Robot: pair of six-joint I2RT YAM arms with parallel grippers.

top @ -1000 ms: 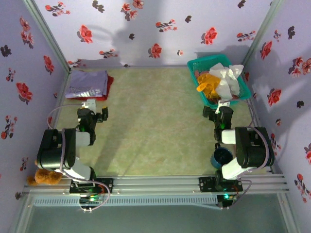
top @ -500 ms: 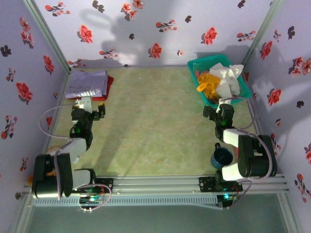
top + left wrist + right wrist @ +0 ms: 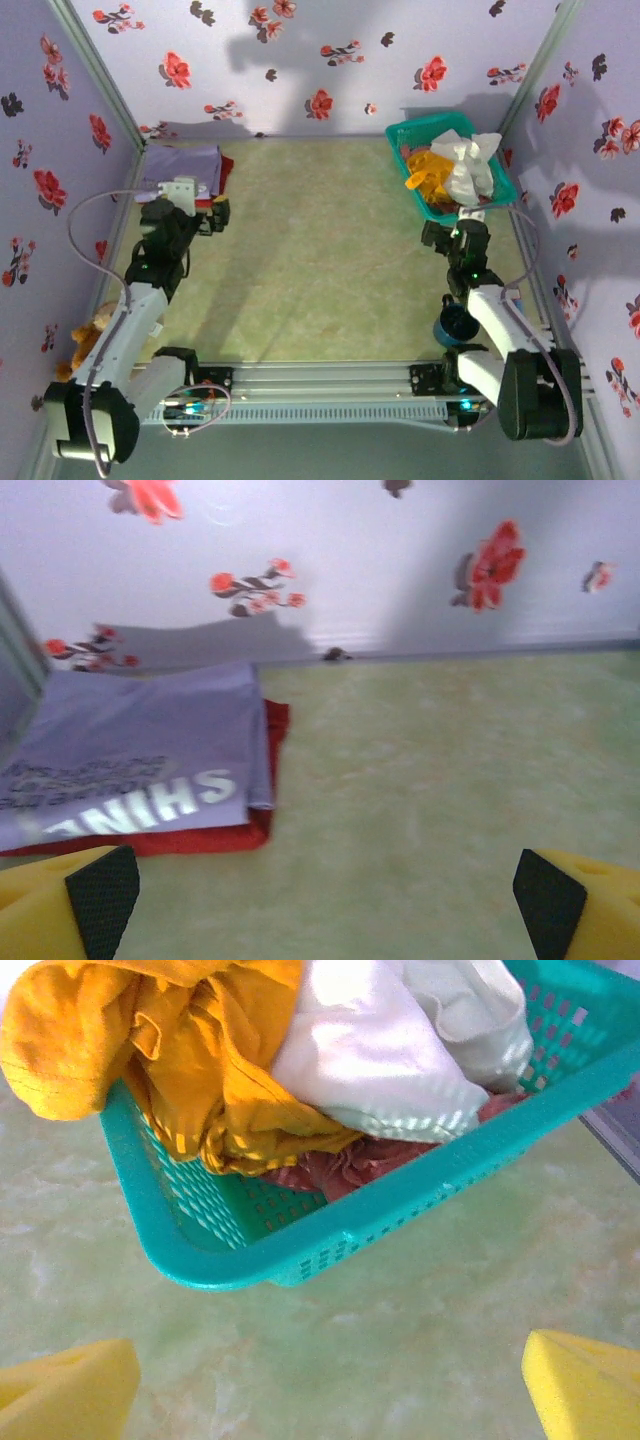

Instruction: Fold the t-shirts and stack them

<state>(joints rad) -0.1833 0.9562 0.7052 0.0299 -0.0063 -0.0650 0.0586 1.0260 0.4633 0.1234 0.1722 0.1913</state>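
Observation:
A folded lavender t-shirt point(image 3: 185, 162) point(image 3: 140, 760) with white lettering lies on a folded red one point(image 3: 226, 170) point(image 3: 200, 835) at the far left of the table. My left gripper point(image 3: 185, 205) point(image 3: 320, 910) hovers just in front of this stack, open and empty. In the teal basket point(image 3: 402, 150) point(image 3: 400, 1210) at the far right lie crumpled t-shirts: an orange-yellow one point(image 3: 428, 170) point(image 3: 170, 1050), a white one point(image 3: 470, 160) point(image 3: 380, 1050) and a reddish one point(image 3: 340, 1165) beneath. My right gripper point(image 3: 460, 222) point(image 3: 330, 1400) is open just short of the basket's near rim.
A brown teddy bear point(image 3: 88, 340) sits at the left edge beside the left arm. A dark blue round object point(image 3: 455, 325) stands by the right arm's base. Flowered walls close the table on three sides. Green tabletop point(image 3: 320, 260) lies between the arms.
Both arms have stretched away from their bases. The left gripper moved up to the folded stack and the right gripper rose a little. Both stayed open.

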